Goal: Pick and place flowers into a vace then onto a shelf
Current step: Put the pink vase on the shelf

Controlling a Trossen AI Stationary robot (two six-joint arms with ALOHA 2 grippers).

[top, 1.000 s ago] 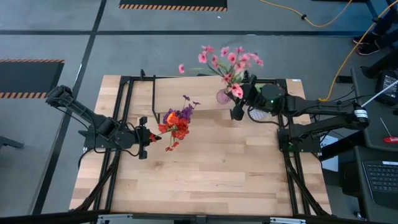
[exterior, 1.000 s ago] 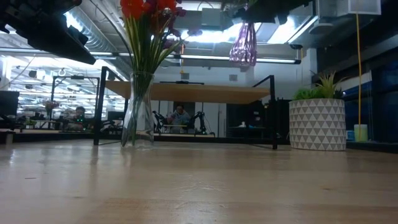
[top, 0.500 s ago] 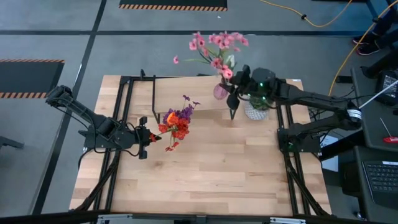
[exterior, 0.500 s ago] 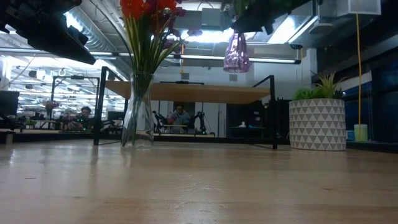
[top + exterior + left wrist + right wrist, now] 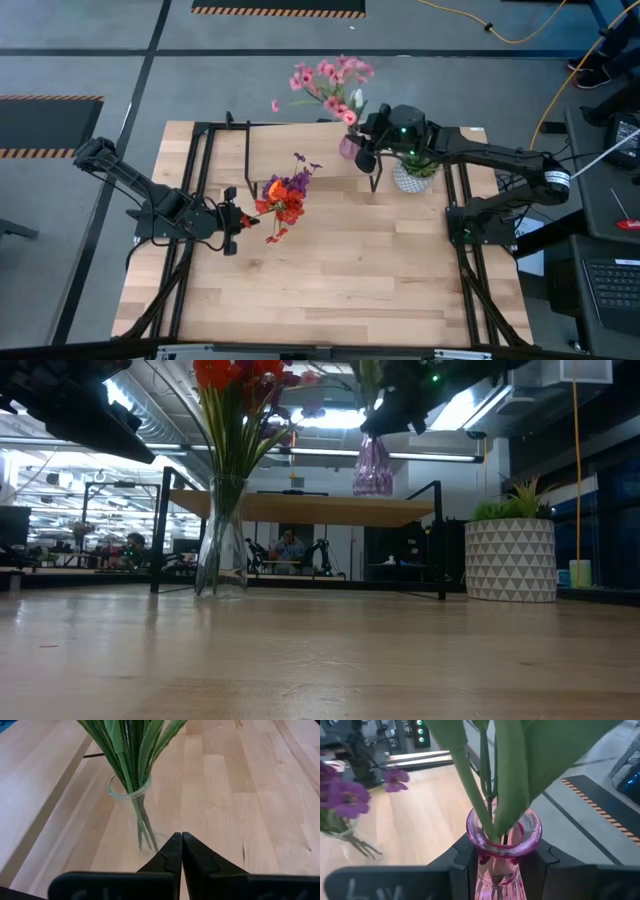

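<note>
Pink vase with pink flowers is in the right gripper, in the air above the shelf.

You see the pink flowers [image 5: 330,82] in the upper middle of the high view, their stems standing in the pink vase [image 5: 373,465]. The right gripper [image 5: 496,866] has its two fingers against both sides of the vase neck, so it holds the vase, partly open around the glass. In the low view the vase hangs a little above the shelf [image 5: 300,510], not touching it. To the right of it stands the white pot [image 5: 510,558] with a green plant. The second bunch, red, orange and purple flowers [image 5: 285,195], is left of the centre in the high view, in a clear glass vase [image 5: 131,815] standing on the table [image 5: 350,280]. The left gripper [image 5: 181,851] is just beside this vase, fingers pressed together and holding nothing.
</note>
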